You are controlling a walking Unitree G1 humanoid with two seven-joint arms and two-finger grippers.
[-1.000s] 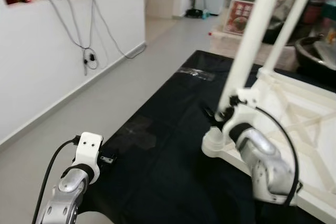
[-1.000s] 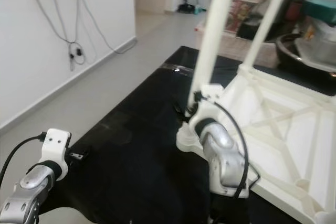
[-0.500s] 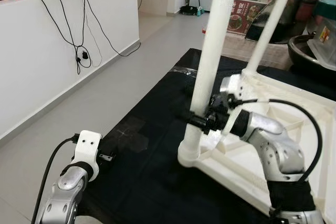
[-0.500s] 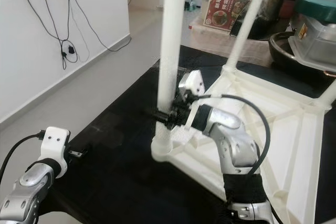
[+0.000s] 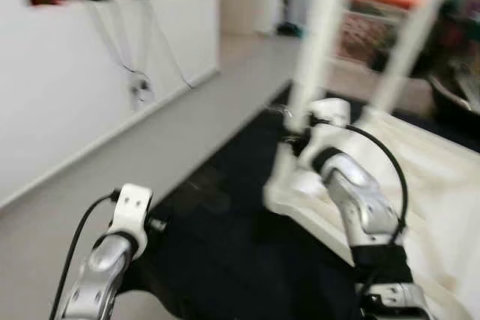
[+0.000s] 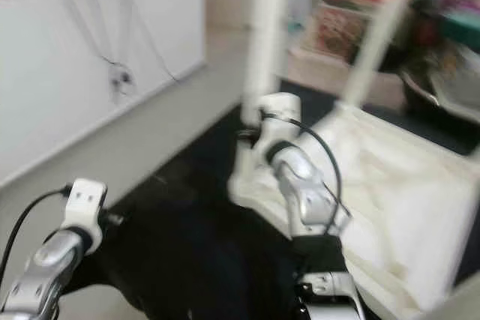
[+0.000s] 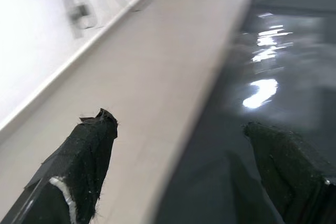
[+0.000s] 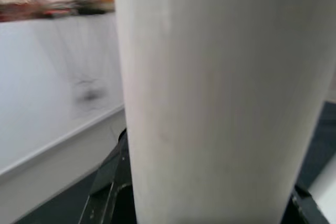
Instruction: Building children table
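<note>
A white children's table (image 5: 427,177) lies upside down on a black mat (image 5: 225,260), with its legs pointing up. My right gripper (image 5: 294,134) is shut on the nearest white leg (image 5: 311,58), low down near its socket at the table's corner. In the right wrist view the leg (image 8: 210,103) stands between the black fingers (image 8: 107,182). A second leg (image 5: 409,43) rises behind. My left gripper (image 7: 179,121) is open and holds nothing, low over the mat's left edge, where mat meets floor.
A white wall (image 5: 67,95) with hanging cables runs along the left, and grey floor (image 5: 187,125) lies between it and the mat. Boxes and pots (image 6: 352,13) are stacked at the back right. The head views are blurred.
The head camera has swung and blurred. My right gripper stays on the leg, which stood tilted one second ago and now stands more upright. The left arm has not moved.
</note>
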